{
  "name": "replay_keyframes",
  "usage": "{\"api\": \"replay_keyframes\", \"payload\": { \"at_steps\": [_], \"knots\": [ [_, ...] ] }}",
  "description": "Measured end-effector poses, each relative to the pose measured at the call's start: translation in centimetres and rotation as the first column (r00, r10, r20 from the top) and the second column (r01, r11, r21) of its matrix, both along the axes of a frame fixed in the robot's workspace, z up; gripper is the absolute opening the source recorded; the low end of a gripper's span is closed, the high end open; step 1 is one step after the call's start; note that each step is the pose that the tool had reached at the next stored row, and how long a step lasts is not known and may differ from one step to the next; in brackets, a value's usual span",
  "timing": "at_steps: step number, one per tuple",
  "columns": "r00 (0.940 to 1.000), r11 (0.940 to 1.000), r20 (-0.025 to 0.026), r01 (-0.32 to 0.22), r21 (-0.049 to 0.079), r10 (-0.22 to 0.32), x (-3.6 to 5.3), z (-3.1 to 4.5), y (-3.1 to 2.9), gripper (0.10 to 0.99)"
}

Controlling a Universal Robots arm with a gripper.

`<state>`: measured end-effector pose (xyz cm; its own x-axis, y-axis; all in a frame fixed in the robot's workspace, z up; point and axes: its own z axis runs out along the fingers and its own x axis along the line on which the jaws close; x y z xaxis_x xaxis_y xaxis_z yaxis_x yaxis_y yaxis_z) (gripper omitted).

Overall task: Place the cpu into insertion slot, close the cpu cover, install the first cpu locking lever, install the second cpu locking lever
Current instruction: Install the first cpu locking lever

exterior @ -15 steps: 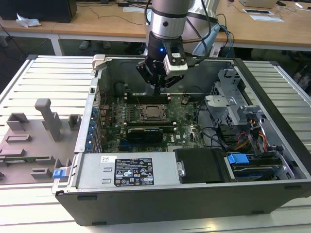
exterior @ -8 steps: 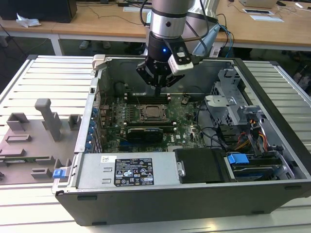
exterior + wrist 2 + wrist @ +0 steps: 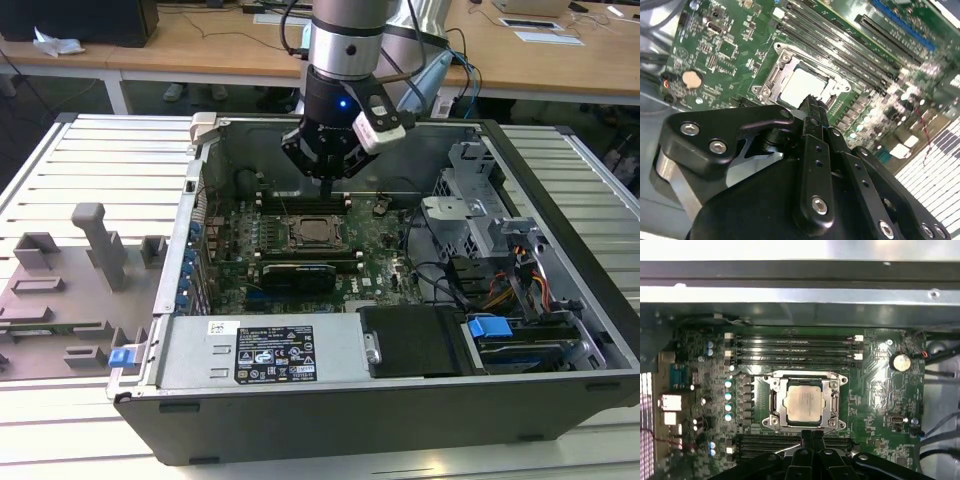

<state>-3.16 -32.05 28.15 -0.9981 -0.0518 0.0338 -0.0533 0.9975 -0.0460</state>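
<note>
While my gripper (image 3: 327, 183) hangs closed, empty, twelve o'clock of the insertion slot (image 3: 318, 234), cpu (image 3: 802, 401) seated, cpu cover (image 3: 776, 402) down. Locking levers: I cannot tell.

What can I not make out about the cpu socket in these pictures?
Second wrist view: the black gripper hides one corner of the thin square silver cpu cover.
First wrist view: it hides the cover's nearest edge.
Exterior view: the pale silver square cpu is too small to judge its seating.

- The gripper (image 3: 812, 436) is cut off by the first wrist view's edge.
- In the second wrist view it hides one corner of the cpu cover (image 3: 772, 77).
- The insertion slot (image 3: 317, 233) is too small in the exterior view to tell its details.
</note>
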Motion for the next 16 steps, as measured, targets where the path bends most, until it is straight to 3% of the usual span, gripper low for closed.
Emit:
{"api": "replay_keyframes", "payload": {
  "at_steps": [4, 5, 6, 7, 9, 12, 16],
  "knots": [
    [0.9959, 0.9959, 0.0001, -0.09, 0.002, 0.09, 0.0, 0.0, 0.0, 0.106],
    [0.9954, 0.9953, 0.0008, -0.096, 0.008, 0.096, 0.0, 0.0, 0.0, 0.106],
    [0.9954, 0.9948, 0.003, -0.096, 0.032, 0.096, 0.0, 0.0, 0.0, 0.106],
    [0.9954, 0.9947, 0.0035, -0.096, 0.037, 0.096, 0.0, 0.0, 0.01, 0.106],
    [0.9954, 0.9946, 0.0037, -0.096, 0.039, 0.096, -0.02, 0.0, 0.0, 0.106],
    [0.9954, 0.9946, 0.0061, -0.096, 0.039, 0.096, -1.28, -0.03, 0.0, 0.106],
    [0.9959, 0.9951, 0.0065, -0.091, 0.039, 0.091, -2.13, -0.04, 0.0, 0.106]
  ]
}}
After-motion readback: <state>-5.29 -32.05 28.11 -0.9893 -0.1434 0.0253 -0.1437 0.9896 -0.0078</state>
